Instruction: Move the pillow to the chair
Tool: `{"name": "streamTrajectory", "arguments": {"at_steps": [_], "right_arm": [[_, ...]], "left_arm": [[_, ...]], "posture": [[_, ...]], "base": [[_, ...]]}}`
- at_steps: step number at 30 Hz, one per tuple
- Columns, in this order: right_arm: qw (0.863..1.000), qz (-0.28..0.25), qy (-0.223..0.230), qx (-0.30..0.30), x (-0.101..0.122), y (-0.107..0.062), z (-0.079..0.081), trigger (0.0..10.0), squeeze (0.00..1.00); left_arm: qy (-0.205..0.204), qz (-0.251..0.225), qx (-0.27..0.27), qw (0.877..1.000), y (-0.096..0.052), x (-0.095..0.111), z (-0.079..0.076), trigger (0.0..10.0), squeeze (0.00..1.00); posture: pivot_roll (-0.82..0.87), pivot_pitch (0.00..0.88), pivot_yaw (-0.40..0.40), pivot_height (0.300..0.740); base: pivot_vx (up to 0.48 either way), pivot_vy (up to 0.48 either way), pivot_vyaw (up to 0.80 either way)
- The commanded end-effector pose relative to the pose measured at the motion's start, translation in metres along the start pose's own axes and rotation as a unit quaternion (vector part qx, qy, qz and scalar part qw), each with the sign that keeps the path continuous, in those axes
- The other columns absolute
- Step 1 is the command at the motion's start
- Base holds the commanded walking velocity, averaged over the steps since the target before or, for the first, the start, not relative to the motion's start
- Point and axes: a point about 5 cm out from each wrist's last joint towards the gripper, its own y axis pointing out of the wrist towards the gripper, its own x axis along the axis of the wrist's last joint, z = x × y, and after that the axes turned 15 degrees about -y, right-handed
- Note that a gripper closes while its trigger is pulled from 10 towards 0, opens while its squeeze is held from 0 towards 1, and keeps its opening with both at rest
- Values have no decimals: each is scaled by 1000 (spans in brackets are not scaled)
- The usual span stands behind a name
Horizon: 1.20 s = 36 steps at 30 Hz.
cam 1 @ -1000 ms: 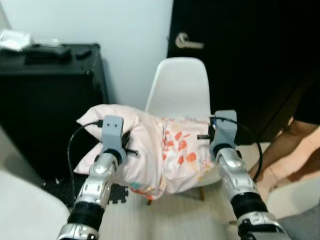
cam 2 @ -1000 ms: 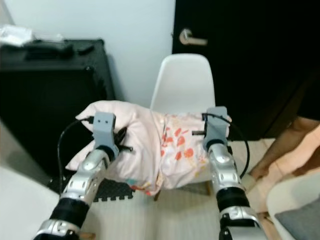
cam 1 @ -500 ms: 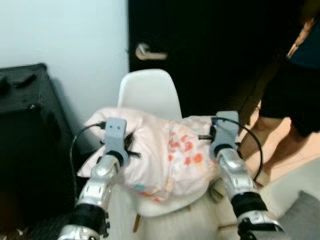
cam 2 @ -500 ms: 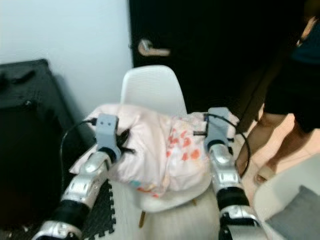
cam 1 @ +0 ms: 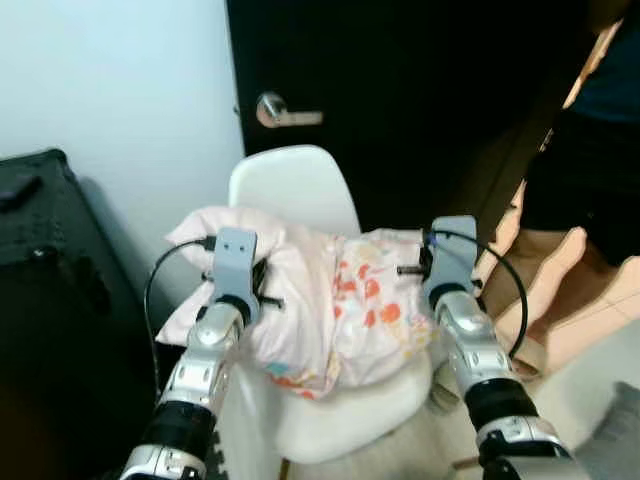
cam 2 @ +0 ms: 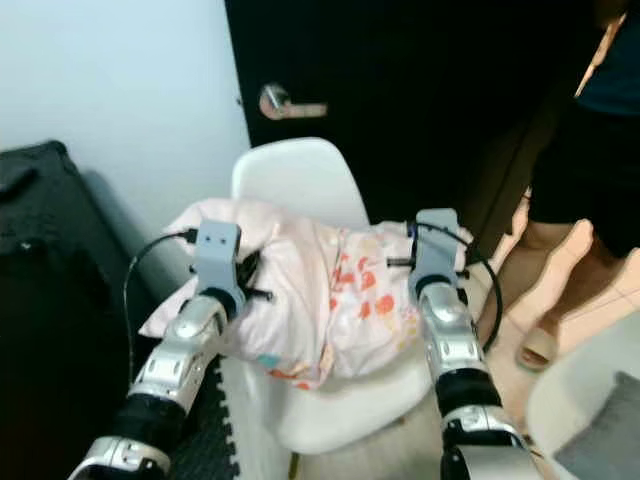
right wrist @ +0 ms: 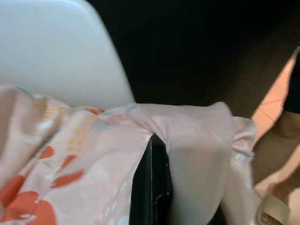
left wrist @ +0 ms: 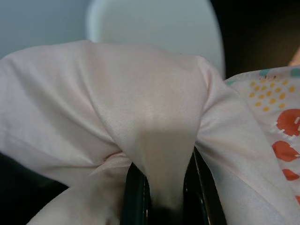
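Observation:
A pale pink pillow with an orange and red print hangs between my two grippers, over the seat of a white shell chair. Its lower edge sags close to the seat; I cannot tell whether it touches. My left gripper is shut on the plain pink end. In the left wrist view a fold of cloth is pinched between the black fingers. My right gripper is shut on the printed end, where one black finger shows under bunched fabric.
A person's legs stand close by on the right, by the dark door with its lever handle. A black case stands to the left of the chair, against the white wall. A grey cushion corner shows at lower right.
The view has swung and closed in on the chair. The pillow, held in front of the chair a second ago, now hangs over its seat. Both grippers keep their hold.

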Motion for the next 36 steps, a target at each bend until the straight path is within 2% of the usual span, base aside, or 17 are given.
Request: {"name": "streamTrajectory", "arguments": {"at_steps": [1,5,9,18,24,36], "right_arm": [[1000,-20,-3,9,7,1,4,10000,0],[1000,-20,-3,9,6,1,4,10000,0],[1000,-20,-4,9,6,1,3,10000,0],[1000,-24,-7,13,8,2,2,10000,0],[999,-24,-11,28,12,5,7,10000,0],[998,-25,-12,58,16,10,17,10000,0]], "left_arm": [[4,-19,-13,1000,4,8,-9,10000,0],[3,-19,-4,1000,3,7,-7,10000,0],[-16,-21,22,999,4,7,-1,10000,0],[-15,-32,26,999,3,11,2,10000,0],[-10,-32,28,999,3,11,5,10000,0],[17,-36,34,999,9,21,19,10000,0]], "posture": [[-40,0,-7,740],[-42,0,-4,740],[-44,0,-5,740],[-40,0,-9,740],[-35,0,-11,740],[-25,21,-37,695]], "base": [[0,-480,0],[0,-480,0],[0,0,0],[0,0,0],[0,0,0],[0,0,0]]}}
